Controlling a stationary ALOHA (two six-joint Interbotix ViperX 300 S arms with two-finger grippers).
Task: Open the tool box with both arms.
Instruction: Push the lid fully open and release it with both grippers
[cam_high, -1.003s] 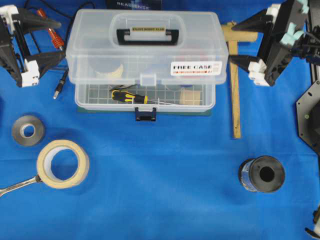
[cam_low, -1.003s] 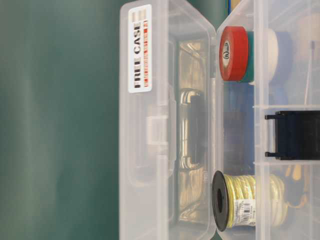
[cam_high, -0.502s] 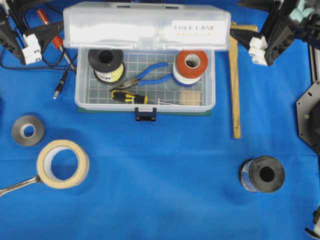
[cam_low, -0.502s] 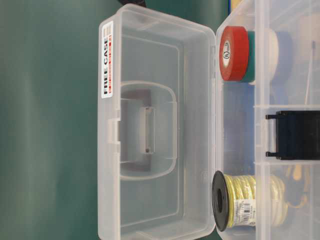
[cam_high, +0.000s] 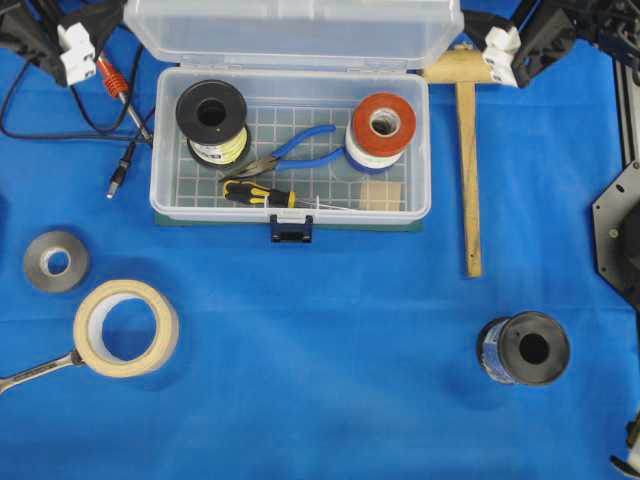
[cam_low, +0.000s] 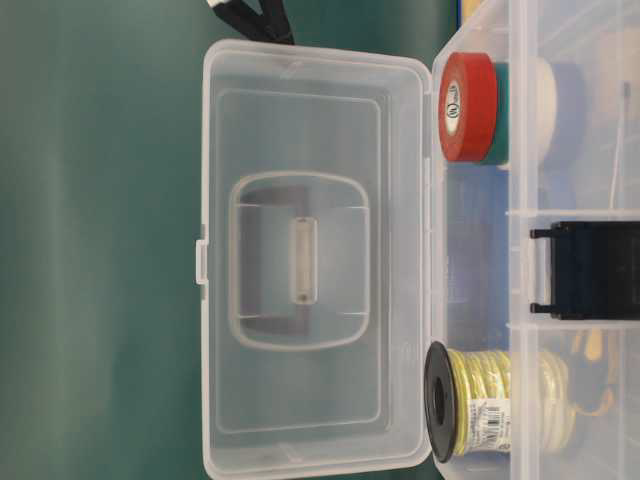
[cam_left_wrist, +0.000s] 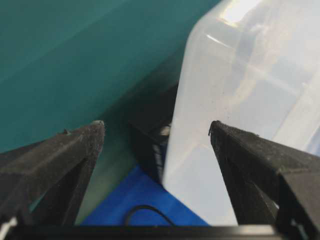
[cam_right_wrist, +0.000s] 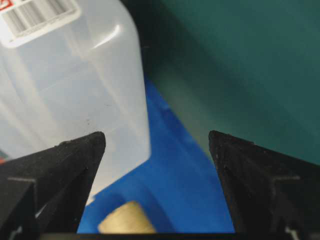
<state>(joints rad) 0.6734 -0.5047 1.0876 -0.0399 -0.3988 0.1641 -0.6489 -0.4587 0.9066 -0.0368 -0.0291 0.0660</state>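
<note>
Clear plastic is what the tool box (cam_high: 290, 150) is made of, and it is sitting at the top middle of the blue cloth (cam_high: 320, 380) with its lid (cam_high: 293, 32) standing wide open at the back. Inside, a black spool of yellow wire (cam_high: 212, 120) is lying on the left, a red tape roll (cam_high: 381, 126) on the right, blue pliers (cam_high: 295, 150) between them, and a yellow and black screwdriver (cam_high: 258, 193) near the front. The dark blue latch (cam_high: 291, 231) is hanging at the front edge. The left gripper (cam_left_wrist: 156, 130) is sitting beside the lid's left end with its fingers spread wide, holding nothing. The right gripper (cam_right_wrist: 157, 135) is sitting beside the lid's right end, also spread wide and holding nothing.
</note>
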